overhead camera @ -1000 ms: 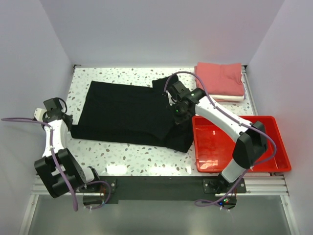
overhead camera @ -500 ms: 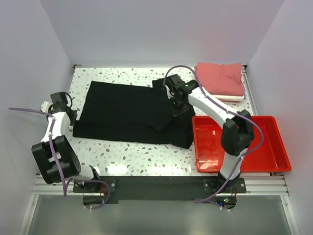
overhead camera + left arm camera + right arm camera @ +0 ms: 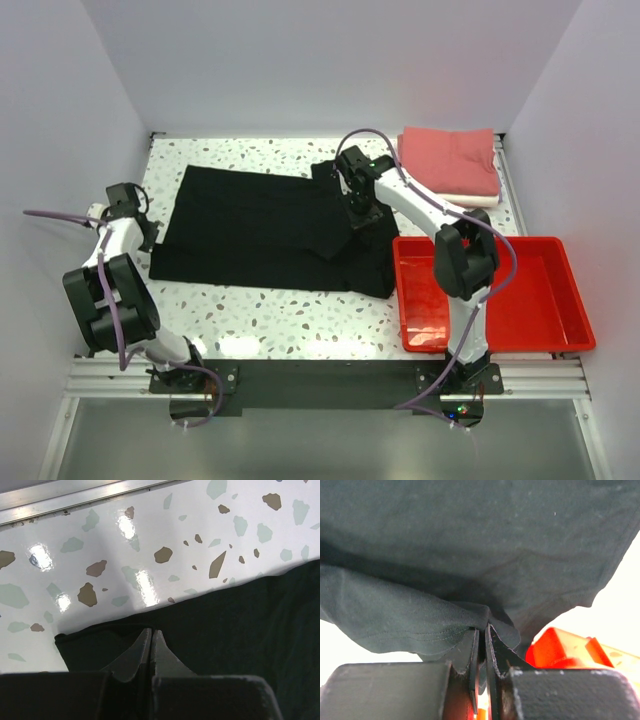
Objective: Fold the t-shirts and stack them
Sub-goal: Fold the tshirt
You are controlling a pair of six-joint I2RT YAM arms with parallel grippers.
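The black t-shirt lies spread across the middle of the table. My right gripper is over its right part and is shut on a raised fold of black cloth, held a little above the shirt. My left gripper is at the shirt's left edge. Its jaws are closed at the hem by the near corner, which rises slightly to the fingertips. The salmon-pink t-shirt lies folded on the white one at the far right corner.
A red plastic tray stands at the near right, its left wall touching the black shirt's right side; it also shows in the right wrist view. White walls enclose the table on the left, back and right.
My right gripper has moved away from me and slightly left, carrying the black fold over the shirt. My left gripper has shifted a little farther along the shirt's left edge.
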